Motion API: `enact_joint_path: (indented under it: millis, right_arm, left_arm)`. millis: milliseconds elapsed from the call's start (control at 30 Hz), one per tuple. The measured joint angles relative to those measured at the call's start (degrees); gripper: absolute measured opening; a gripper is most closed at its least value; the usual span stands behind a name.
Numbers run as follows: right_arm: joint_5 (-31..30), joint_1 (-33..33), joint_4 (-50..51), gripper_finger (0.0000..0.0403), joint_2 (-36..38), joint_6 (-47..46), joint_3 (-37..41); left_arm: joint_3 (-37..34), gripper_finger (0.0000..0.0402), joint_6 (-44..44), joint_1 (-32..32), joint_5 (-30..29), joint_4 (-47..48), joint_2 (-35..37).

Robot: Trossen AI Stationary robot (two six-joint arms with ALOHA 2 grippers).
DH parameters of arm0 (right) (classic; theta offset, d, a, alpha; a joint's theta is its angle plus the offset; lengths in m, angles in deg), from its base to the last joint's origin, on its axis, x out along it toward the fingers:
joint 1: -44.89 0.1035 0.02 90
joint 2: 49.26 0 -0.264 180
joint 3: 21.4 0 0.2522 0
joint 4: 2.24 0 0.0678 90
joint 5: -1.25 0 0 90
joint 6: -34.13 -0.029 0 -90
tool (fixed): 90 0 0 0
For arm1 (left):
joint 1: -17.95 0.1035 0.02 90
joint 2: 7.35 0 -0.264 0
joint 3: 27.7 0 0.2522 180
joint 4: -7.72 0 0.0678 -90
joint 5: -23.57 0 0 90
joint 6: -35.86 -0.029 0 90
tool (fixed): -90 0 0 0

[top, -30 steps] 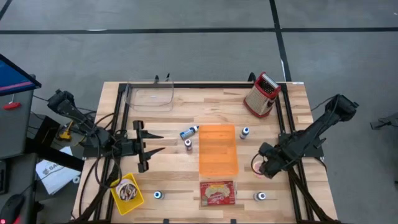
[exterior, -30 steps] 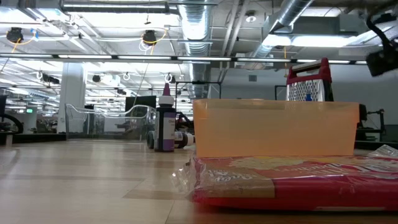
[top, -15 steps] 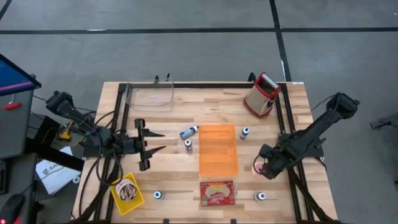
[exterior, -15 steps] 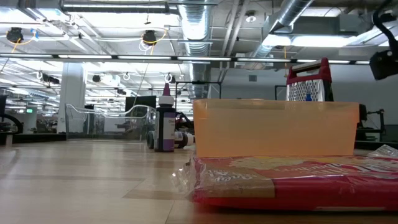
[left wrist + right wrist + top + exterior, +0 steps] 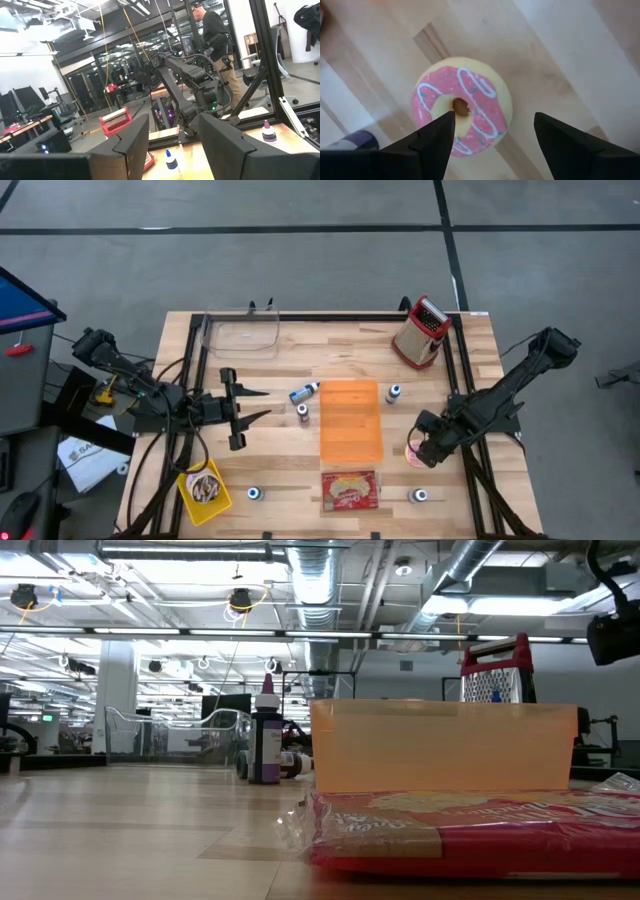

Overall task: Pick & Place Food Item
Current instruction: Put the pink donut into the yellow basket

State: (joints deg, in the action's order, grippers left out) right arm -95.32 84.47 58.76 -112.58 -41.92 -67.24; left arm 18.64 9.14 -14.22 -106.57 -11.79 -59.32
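At the table's near edge, centre: a red packet of biscuits [image 5: 349,489], flat on the wood, almost touching the near end of an orange translucent bin [image 5: 351,422]. A small bottle [image 5: 255,493] stands to its left, another [image 5: 419,495] to its right. Near left corner: yellow tray [image 5: 203,491] with brownish contents.

Right side, mid-depth: right gripper [image 5: 417,454] above a pink-iced doughnut [image 5: 461,105] with white drizzle, which lies on the bare wood just right of the bin. Fingers [image 5: 433,141] spread wide, one of them over the doughnut, not touching it; nothing grasped.

Left side, mid-depth: left gripper [image 5: 255,404] level above the table, pointing toward the centre, fingers parted, empty.

Between them, beside the bin's far-left corner: one upright bottle [image 5: 302,412], one lying on its side [image 5: 303,392]. Another upright [image 5: 394,393] off the far-right corner.

Far edge: clear container [image 5: 243,335] on the left, red-handled box grater [image 5: 421,331] on the right.
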Motion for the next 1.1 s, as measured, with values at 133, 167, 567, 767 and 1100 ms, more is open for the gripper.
enact_joint_path:
  millis: [133,167,567,767,1100]
  right_arm:
    - [0.97,-0.65,-1.87,0.0265,-0.1,-0.35,0.01]
    - [1.08,-0.82,-1.95,0.0265,-0.1,-0.49,0.01]
    - [5.83,-4.2,-2.71,0.0265,-4.93,0.06,0.01]
    - [6.83,-4.13,-3.16,0.0265,-6.79,0.38,0.01]
    - [7.03,-4.14,-4.33,0.0265,-11.33,2.44,-0.01]
  left_arm:
    - [0.0,0.0167,-0.05,0.0,-0.02,0.01,0.02]
    - [0.0,0.0167,-0.24,0.0,-0.02,0.03,0.02]
    - [0.0,0.0167,-1.32,0.0,-0.07,0.5,0.04]
    - [0.0,0.0167,-1.33,0.0,-0.07,0.49,0.06]
    - [0.0,0.0167,-1.33,0.0,-0.07,0.45,0.07]
